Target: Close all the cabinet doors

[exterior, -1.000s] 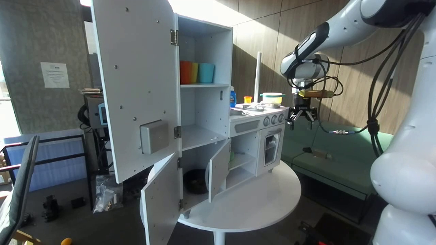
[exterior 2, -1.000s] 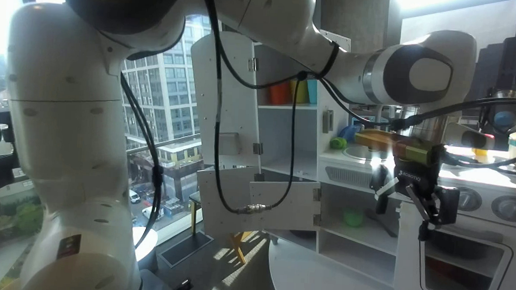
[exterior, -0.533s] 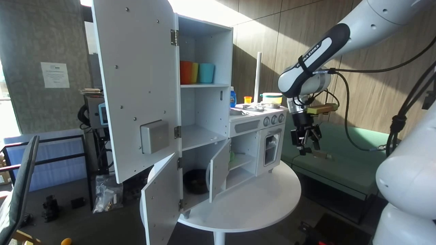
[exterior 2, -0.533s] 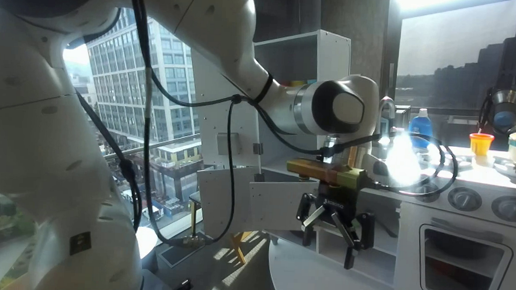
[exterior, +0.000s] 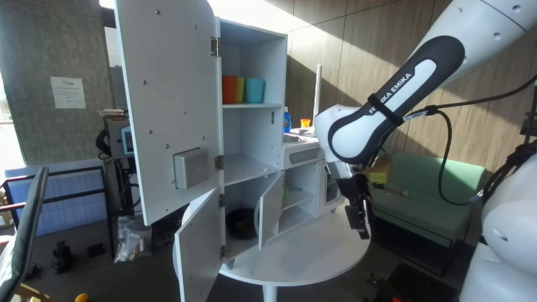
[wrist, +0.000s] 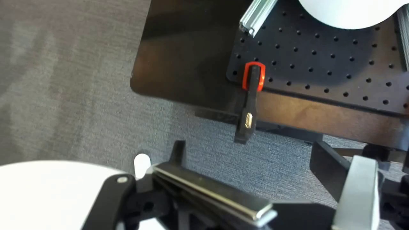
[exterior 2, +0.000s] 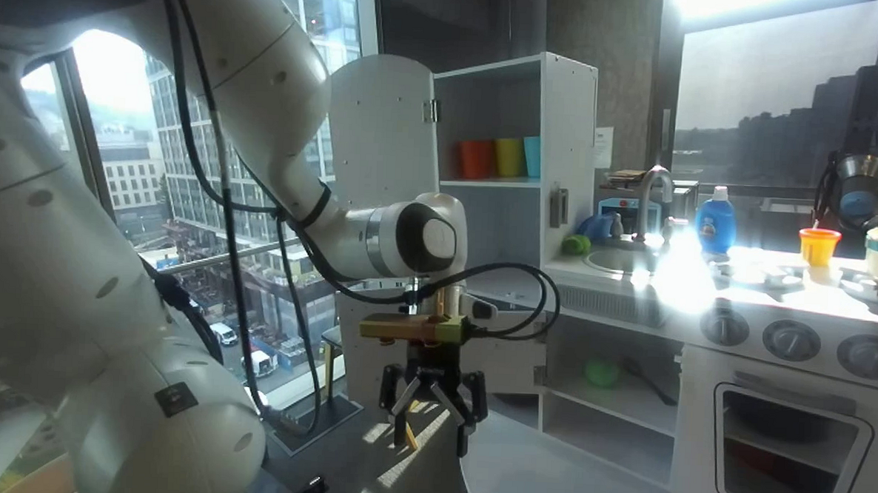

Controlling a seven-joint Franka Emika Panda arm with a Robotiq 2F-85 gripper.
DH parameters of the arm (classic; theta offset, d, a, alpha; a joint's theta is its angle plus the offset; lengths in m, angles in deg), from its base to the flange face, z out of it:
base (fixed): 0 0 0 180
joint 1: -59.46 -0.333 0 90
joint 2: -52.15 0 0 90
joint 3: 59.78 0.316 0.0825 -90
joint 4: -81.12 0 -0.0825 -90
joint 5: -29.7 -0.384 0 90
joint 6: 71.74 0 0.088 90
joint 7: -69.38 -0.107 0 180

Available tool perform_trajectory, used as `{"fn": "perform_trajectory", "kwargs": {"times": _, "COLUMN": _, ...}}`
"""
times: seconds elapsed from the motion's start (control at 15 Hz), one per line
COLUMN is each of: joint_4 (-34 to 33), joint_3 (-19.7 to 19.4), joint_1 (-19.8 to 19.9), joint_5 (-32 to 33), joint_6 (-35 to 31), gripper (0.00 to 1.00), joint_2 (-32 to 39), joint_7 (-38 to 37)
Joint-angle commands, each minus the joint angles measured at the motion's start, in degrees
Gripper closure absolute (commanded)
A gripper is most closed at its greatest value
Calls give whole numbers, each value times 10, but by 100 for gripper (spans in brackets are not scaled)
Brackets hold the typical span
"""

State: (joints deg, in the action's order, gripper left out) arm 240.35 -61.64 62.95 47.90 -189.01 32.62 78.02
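The white cabinet [exterior: 251, 126] shows in both exterior views. Its tall door [exterior: 163, 92] with the grey box stands wide open, also seen in an exterior view [exterior 2: 381, 125]. The shorter door [exterior: 199, 247] below it is open as well. A small door [exterior: 270, 212] of the lower middle compartment stands open and shows partly behind the gripper in an exterior view [exterior 2: 512, 364]. The oven door [exterior 2: 781, 395] is shut. My gripper [exterior 2: 431, 440] is open and empty, pointing down near the round table's edge, apart from the doors. It also shows in the wrist view [wrist: 249, 156].
The round white table [exterior: 306, 260] carries the cabinet. Cups [exterior: 245, 90] stand on the upper shelf, a dark pan [exterior: 241, 223] in the lower compartment. A blue bottle [exterior 2: 716, 221] and orange cup [exterior 2: 819, 246] stand on the countertop. A black clamp [wrist: 250, 105] sits on the robot's base.
The arm has swung: the gripper has moved lower and away from the stove, leftward across the lower compartments toward the open lower doors. The doors have not visibly moved. The gripper stays open.
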Motion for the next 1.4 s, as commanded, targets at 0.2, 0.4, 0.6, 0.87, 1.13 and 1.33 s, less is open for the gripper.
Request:
{"fn": "perform_trajectory", "kwargs": {"times": 0.2, "joint_4": -4, "joint_3": 155, "joint_1": -158, "joint_5": -35, "joint_6": -115, "gripper": 0, "joint_2": 29, "joint_7": -114}}
{"fn": "perform_trajectory", "kwargs": {"times": 0.4, "joint_4": -28, "joint_3": 235, "joint_1": -215, "joint_5": -29, "joint_6": -167, "gripper": 0, "joint_2": 38, "joint_7": -203}}
{"fn": "perform_trajectory", "kwargs": {"times": 0.6, "joint_4": -52, "joint_3": 284, "joint_1": -238, "joint_5": -19, "joint_6": -216, "gripper": 0, "joint_2": 27, "joint_7": -281}}
{"fn": "perform_trajectory", "kwargs": {"times": 0.87, "joint_4": -62, "joint_3": 300, "joint_1": -241, "joint_5": -28, "joint_6": -214, "gripper": 0, "joint_2": 34, "joint_7": -298}}
{"fn": "perform_trajectory", "kwargs": {"times": 1.13, "joint_4": -65, "joint_3": 301, "joint_1": -239, "joint_5": -28, "joint_6": -215, "gripper": 0, "joint_2": 35, "joint_7": -302}}
{"fn": "perform_trajectory", "kwargs": {"times": 1.33, "joint_4": -62, "joint_3": 307, "joint_1": -203, "joint_5": 29, "joint_6": -288, "gripper": 0, "joint_2": 21, "joint_7": -376}}
